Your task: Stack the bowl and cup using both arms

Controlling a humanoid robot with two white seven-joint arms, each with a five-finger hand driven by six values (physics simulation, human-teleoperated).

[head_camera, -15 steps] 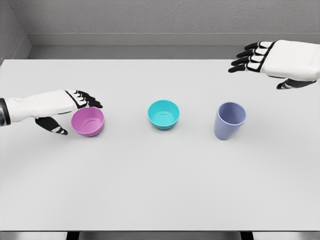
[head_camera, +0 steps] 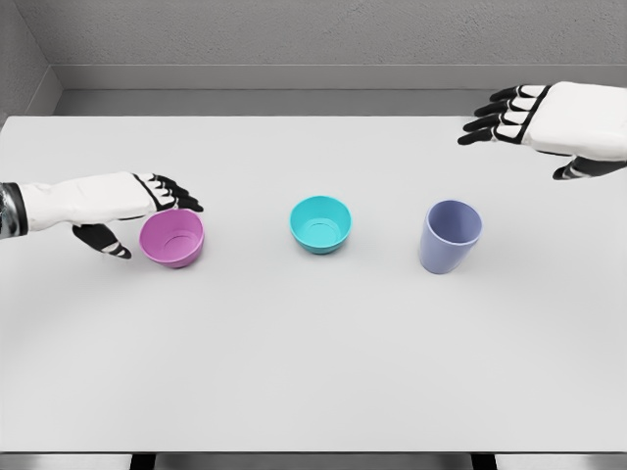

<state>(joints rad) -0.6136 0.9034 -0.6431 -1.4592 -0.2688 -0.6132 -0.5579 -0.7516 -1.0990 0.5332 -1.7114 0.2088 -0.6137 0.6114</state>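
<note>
I see the white counter (head_camera: 313, 372) carrying three upright things in a row, the teal bowl (head_camera: 320, 223) in the middle. My left hand (head_camera: 118, 204) sits against the pink bowl (head_camera: 172, 237), left of the teal bowl, its fingers (head_camera: 174, 193) loosely spread over the far rim, gripping nothing. My right hand (head_camera: 549, 119) hovers open, beyond the purple cup (head_camera: 449, 236) on the right, well apart.

left bowl (head_camera: 172, 237): pink
middle bowl (head_camera: 320, 223): teal
cup (head_camera: 450, 236): lavender
table (head_camera: 313, 352): light grey
hands (head_camera: 147, 196): white, black fingers
</note>
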